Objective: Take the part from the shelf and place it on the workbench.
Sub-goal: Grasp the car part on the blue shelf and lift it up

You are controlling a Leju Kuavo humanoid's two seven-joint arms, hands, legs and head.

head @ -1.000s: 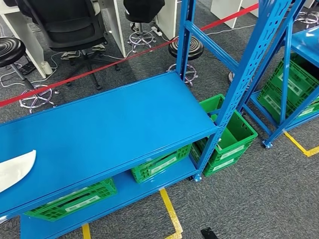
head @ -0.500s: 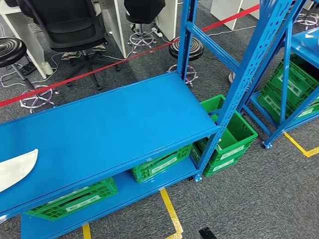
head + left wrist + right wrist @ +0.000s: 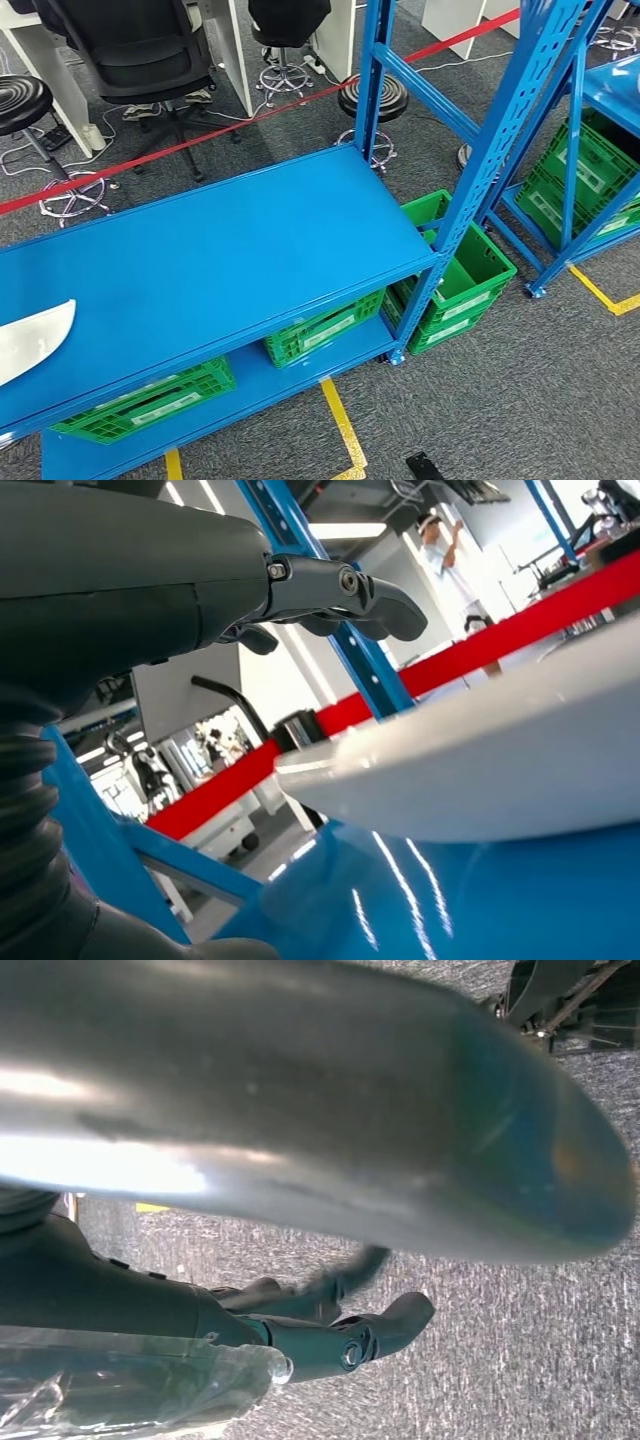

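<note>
Clearly the coming move turns on the left side: the white part (image 3: 34, 338) lies flat on the blue shelf (image 3: 226, 250) at its far-left end, and in the left wrist view it sits just ahead of the left hand (image 3: 249, 590), the fingers (image 3: 377, 600) reaching out above its near tip without touching it. They look extended and somewhat apart, with nothing held between them, so I judge that hand spread and empty. The part's long axis runs along the shelf's length, its pointed end aimed toward the middle of the board, so the hand meets it roughly end-on and would likely need to come down over the tip. The right hand (image 3: 317, 1330) hangs low over grey carpet, well away from the part; its fingers lie loosely extended with nothing gripped, though a blurred silver arm crosses most of that picture and I cannot tell its spread with confidence. The left hand is plainly nearer. By count: one white part, four green crates (image 3: 453, 270) at least, three round stools (image 3: 23, 100), and one red tape line (image 3: 226, 125).
</note>
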